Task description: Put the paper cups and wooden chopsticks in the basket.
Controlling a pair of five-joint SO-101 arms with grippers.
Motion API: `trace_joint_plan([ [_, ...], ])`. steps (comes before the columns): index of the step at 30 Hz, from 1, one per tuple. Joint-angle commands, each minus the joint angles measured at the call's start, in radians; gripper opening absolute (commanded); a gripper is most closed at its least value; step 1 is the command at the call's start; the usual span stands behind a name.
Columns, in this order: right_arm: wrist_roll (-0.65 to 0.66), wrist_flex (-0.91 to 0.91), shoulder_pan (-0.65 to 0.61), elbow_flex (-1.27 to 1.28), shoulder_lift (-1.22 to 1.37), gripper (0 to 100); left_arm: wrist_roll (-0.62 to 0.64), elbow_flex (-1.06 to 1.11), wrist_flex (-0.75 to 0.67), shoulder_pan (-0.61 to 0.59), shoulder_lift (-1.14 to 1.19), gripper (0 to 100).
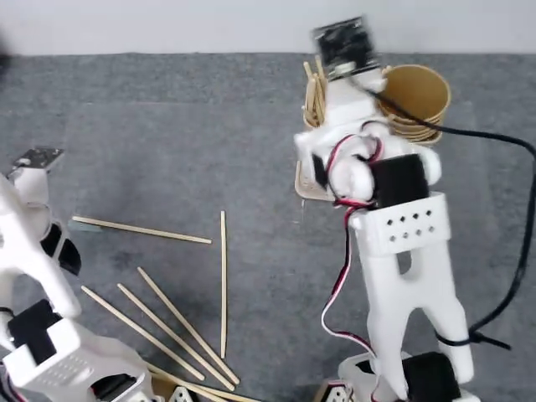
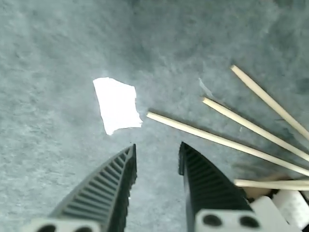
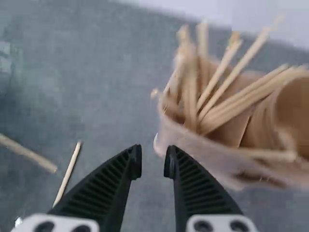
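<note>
Several wooden chopsticks point(image 1: 141, 229) lie loose on the grey mat, fanned out at the front left. The basket point(image 3: 193, 145) at the far right holds a bundle of chopsticks point(image 3: 217, 87) and stacked brown paper cups point(image 1: 419, 100). My right gripper point(image 3: 153, 154) hovers just before the basket's near wall, slightly open, with nothing between its fingers. The right arm covers much of the basket in the high view. My left gripper point(image 2: 157, 150) is open and empty, low over the mat, close to the end of one chopstick point(image 2: 212, 137).
A white paper scrap point(image 2: 116, 104) lies on the mat just ahead of the left gripper. A black cable point(image 1: 502, 218) loops along the right side. The grey mat's middle point(image 1: 193, 142) is bare.
</note>
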Motion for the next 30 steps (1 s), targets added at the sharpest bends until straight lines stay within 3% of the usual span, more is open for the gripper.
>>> trace_joint_plan([
  [1,-0.055,0.074,-0.031,-0.055,-0.053,9.3,0.017,0.041,0.029,0.000,-0.068,14],
  [13,-0.068,0.243,-0.035,-0.054,-0.048,9.1,0.015,0.219,-0.012,0.006,-0.086,14],
  [21,-0.069,0.248,-0.016,-0.051,-0.048,9.1,0.021,0.479,-0.035,0.081,-0.511,15],
  [25,-0.114,0.189,0.019,0.064,-0.053,9.4,0.051,0.587,-0.066,0.112,-0.692,15],
  [30,-0.120,0.044,0.058,0.285,-0.067,9.4,0.078,0.690,-0.181,0.114,-0.717,20],
])
